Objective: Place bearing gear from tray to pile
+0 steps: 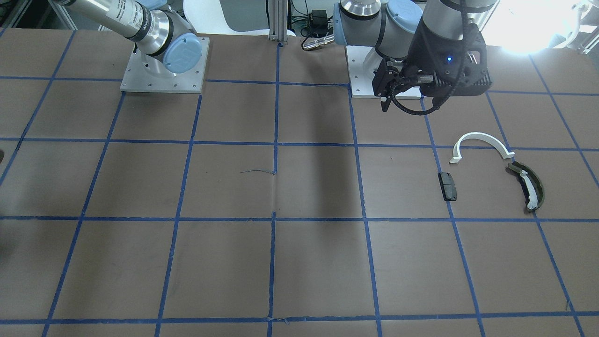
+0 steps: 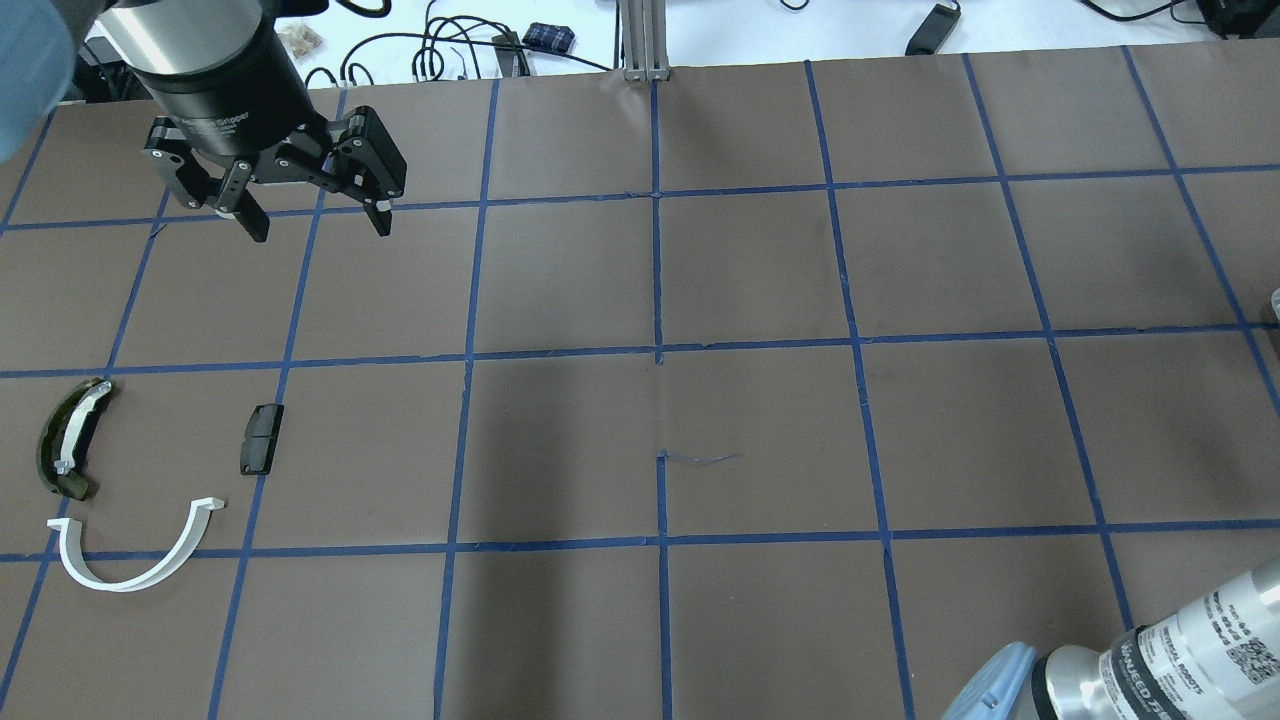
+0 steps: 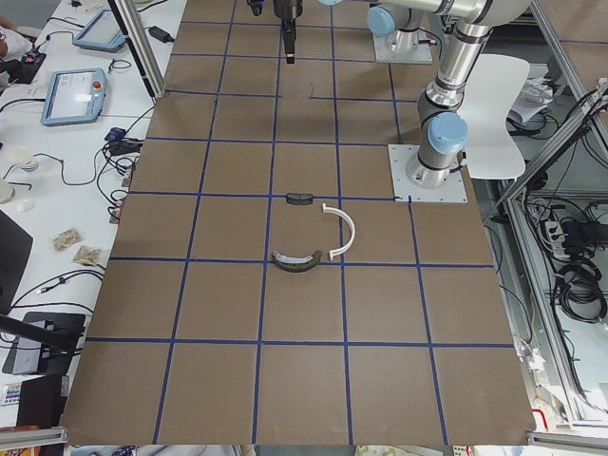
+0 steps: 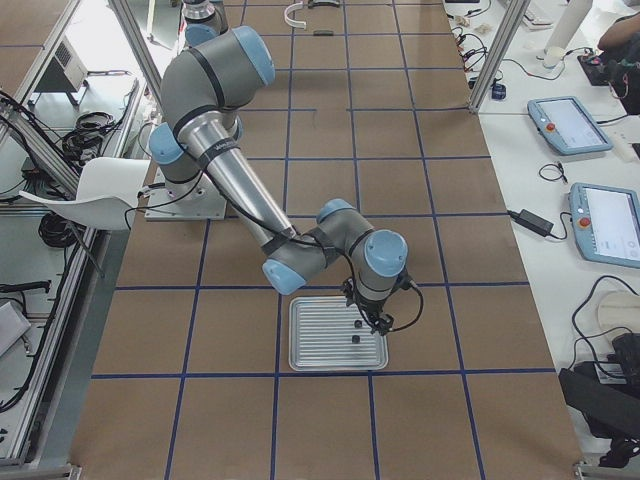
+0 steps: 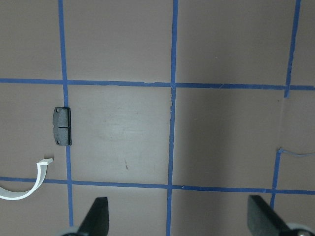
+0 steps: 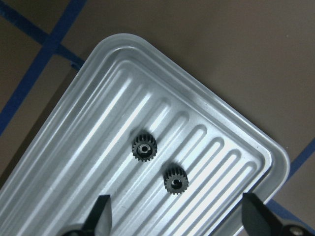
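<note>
We see only the fingertips (image 6: 101, 211) of the right gripper (image 6: 174, 216). The tray (image 6: 162, 78) runs out of frame past its left-hand jaw. Beside the left gripper (image 5: 177, 219), the white half-ring (image 5: 40, 174) is cut off. From the side, the bearing gears (image 4: 356, 323) are mere specks below the jaws.

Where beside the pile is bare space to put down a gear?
Bare paper lies in the pocket bordered by the olive curved piece, the black block and the white arc. The squares from the block toward the table's middle are also free. Tight only where olive piece and arc ends nearly meet.
</note>
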Robot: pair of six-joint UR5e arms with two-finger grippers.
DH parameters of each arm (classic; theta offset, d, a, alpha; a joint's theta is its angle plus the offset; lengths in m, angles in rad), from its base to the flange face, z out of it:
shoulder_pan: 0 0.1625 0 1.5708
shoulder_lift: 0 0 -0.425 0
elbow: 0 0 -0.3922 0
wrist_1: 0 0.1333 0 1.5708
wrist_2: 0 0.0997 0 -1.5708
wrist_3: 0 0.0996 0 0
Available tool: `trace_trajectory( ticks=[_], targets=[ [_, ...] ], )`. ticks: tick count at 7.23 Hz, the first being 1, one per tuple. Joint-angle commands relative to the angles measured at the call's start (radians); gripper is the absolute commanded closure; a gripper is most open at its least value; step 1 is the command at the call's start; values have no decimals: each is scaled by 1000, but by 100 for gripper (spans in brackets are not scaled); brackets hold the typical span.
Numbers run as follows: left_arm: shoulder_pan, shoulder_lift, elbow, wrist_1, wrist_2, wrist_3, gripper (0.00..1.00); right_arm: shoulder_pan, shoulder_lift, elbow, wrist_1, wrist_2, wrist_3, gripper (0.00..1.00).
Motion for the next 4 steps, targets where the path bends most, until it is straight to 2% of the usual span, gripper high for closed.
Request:
trace_trajectory(
  ticks=[1,4],
  targets=[
    [0,0,0,0,-2,-1,0,-23,37,5,-53,23,-106,8],
    [-2,3,-3,0,-2,-1,0,-29,61,4,-56,61,-96,12]
  ],
)
